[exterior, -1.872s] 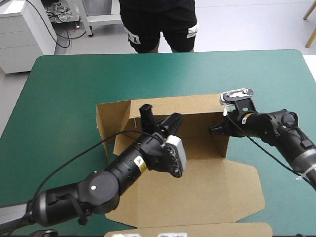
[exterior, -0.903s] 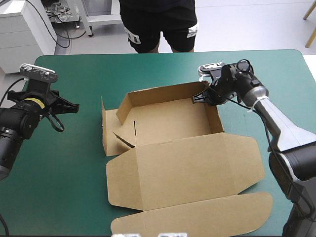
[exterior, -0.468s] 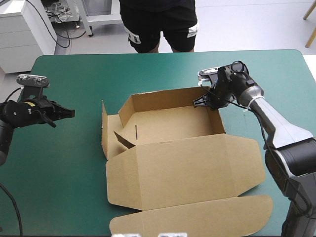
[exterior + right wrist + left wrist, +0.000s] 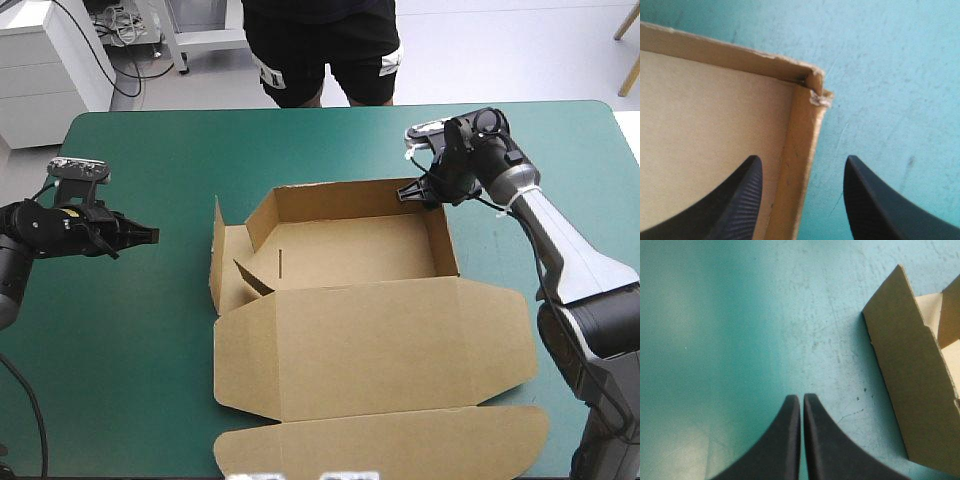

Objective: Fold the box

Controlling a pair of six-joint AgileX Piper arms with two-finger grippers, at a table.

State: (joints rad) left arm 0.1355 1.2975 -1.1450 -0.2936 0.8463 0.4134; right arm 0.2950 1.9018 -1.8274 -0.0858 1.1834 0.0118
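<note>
Box (image 4: pixel 350 250) has slid slightly rightward, right pincer (image 4: pixel 803 160) spread astride its far corner, left pincer (image 4: pixel 800 398) closed well aside.

Left gripper (image 4: pixel 801 399) closed, right gripper (image 4: pixel 801 161) parted

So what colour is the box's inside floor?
Plain brown; the box shows best in the high view.

The high camera sits above and behind me, looking forward and down across the teal-green table (image 4: pixel 150 350). My left wrist camera looks close along my left gripper (image 4: pixel 801 399) at the table beside the left wall of the box (image 4: pixel 907 390). My right wrist camera, closer still, looks past my right gripper (image 4: pixel 803 159) at the box's far right corner, and the high view holds both spots.
</note>
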